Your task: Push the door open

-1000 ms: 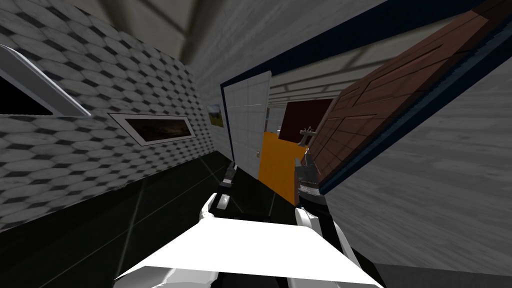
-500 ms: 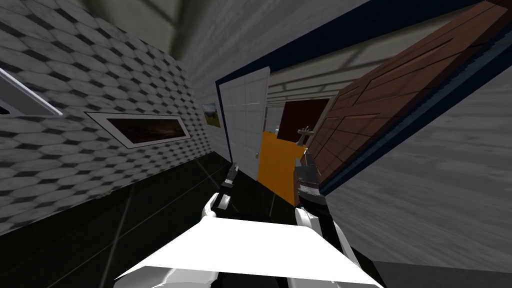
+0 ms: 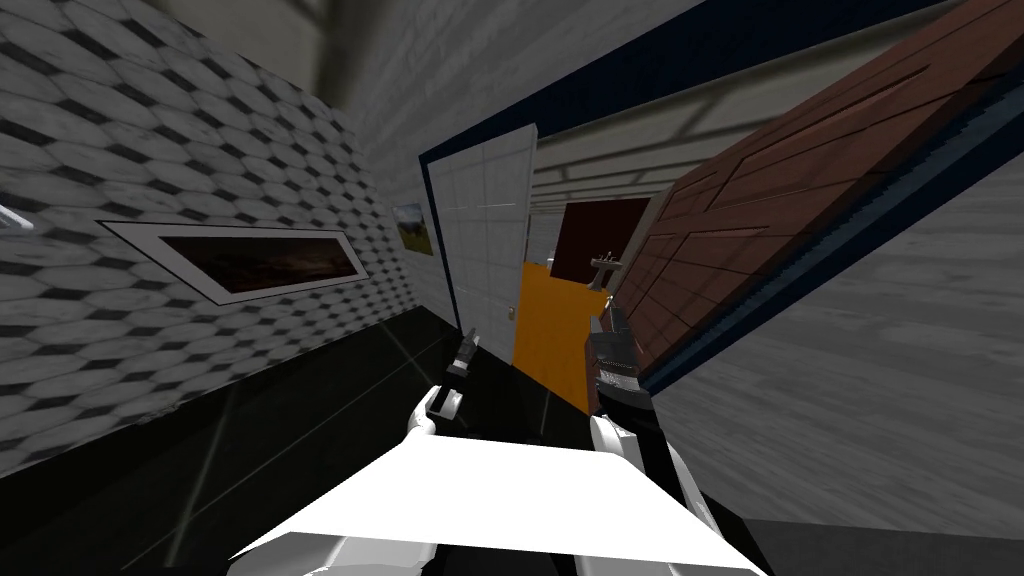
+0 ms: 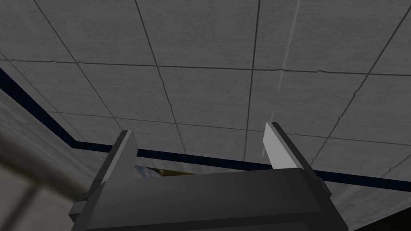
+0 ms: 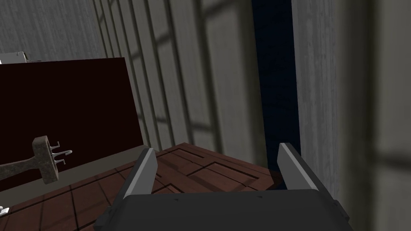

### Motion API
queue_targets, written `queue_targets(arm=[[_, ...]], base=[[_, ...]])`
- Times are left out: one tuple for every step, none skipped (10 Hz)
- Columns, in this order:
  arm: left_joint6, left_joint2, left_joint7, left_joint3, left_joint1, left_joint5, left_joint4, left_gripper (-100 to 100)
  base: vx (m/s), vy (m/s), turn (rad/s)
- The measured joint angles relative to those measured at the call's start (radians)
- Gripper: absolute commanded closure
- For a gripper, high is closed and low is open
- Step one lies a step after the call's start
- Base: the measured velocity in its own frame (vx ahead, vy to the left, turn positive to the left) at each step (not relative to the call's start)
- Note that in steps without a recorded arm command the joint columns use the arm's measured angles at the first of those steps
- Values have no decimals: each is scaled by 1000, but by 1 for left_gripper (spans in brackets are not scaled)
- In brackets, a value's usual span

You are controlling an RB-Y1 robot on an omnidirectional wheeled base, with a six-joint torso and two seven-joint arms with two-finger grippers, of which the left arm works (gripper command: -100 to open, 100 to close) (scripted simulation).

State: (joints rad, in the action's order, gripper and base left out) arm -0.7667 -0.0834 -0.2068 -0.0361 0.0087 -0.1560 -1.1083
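A brown panelled door (image 3: 760,230) stands swung wide inside a dark blue frame (image 3: 800,270) at my right. My right gripper (image 3: 606,318) is raised at the door's near edge, close to its face; whether it touches I cannot tell. In the right wrist view that gripper (image 5: 220,170) is open, with the brown door (image 5: 208,168) running under and ahead of its fingers and the blue frame (image 5: 273,80) beyond. My left gripper (image 3: 468,343) hangs lower to the left, open (image 4: 198,152), facing a white tiled panel (image 3: 485,240).
Beyond the doorway lies an orange floor (image 3: 550,330) and a dark red panel (image 3: 600,235) with a grey hook rack (image 5: 46,158) in front of it. A patterned wall with a framed picture (image 3: 240,260) runs along my left over dark floor.
The whole head view has slid left and the doorway has grown a little, so I have turned or moved toward the opening. Both arms keep their place before my chest.
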Motion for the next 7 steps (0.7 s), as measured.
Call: queue_targets(arm=[[-6, -1, -1, 1, -11, -4, 29, -100], [-13, -1, -3, 2, -24, -10, 61, -100], [-19, 4, -2, 3, -39, -17, 94, -100], [-19, 5, -4, 2, -48, -24, 115, -100], [-23, 4, -7, 3, -61, -30, 146, -100], [-26, 4, -10, 2, -72, -37, 170, -100], [-31, 7, -11, 3, -83, -43, 199, -100]], base=[[68, 23, -75], [87, 26, -79], [96, 17, -79], [92, 10, -65], [90, 18, -69], [105, 36, -83], [106, 37, -70]])
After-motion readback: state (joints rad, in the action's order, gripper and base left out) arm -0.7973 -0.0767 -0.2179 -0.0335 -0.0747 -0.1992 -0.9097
